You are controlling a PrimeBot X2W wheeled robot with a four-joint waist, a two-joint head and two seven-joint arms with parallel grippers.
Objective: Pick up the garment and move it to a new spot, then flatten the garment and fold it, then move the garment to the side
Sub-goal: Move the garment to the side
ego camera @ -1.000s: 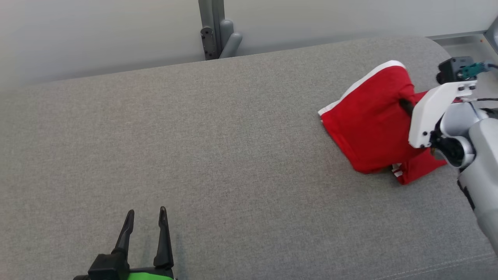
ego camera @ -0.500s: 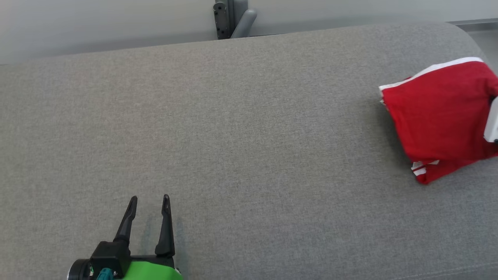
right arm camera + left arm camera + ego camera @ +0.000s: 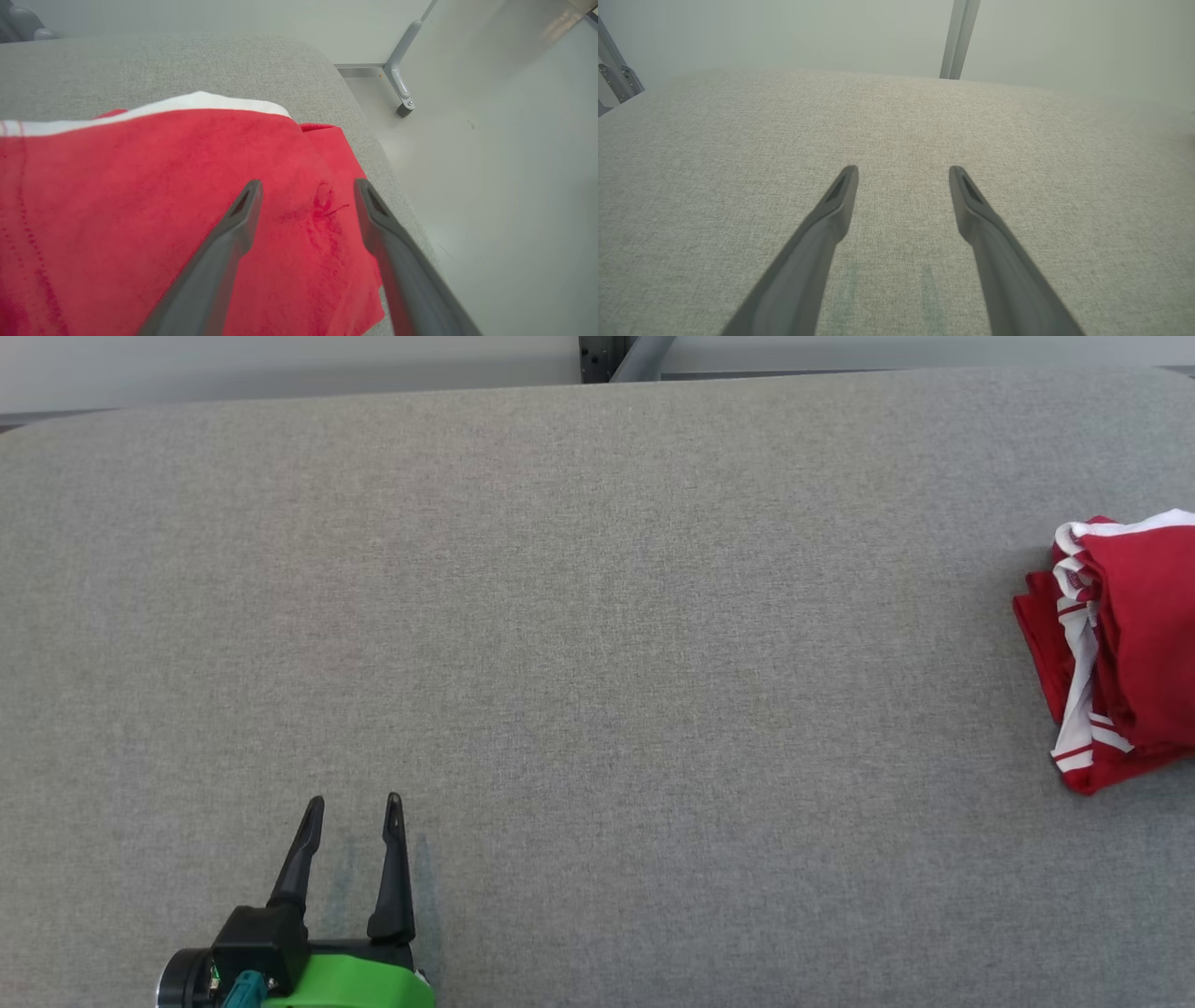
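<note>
The garment [image 3: 1125,644] is red cloth with white stripes, folded into a bundle at the far right of the grey padded table [image 3: 597,616], cut off by the head view's edge. In the right wrist view the garment [image 3: 140,210] lies flat just under my right gripper [image 3: 307,187], whose fingers stand apart above the cloth with nothing between them. My left gripper [image 3: 353,803] is open near the table's front left, far from the garment; the left wrist view shows this gripper [image 3: 903,171] over bare fabric.
The table's rounded right end [image 3: 364,135] drops off to a pale floor [image 3: 490,186] just beside the garment. A metal frame leg with a foot [image 3: 402,84] stands on that floor. A grey post [image 3: 616,350] rises behind the table's far edge.
The head camera has swung left and the right gripper has carried the garment to the right, so it slid to the picture's right edge and the right arm left the view. The garment, earlier pinched and lifted by the right gripper, now lies released.
</note>
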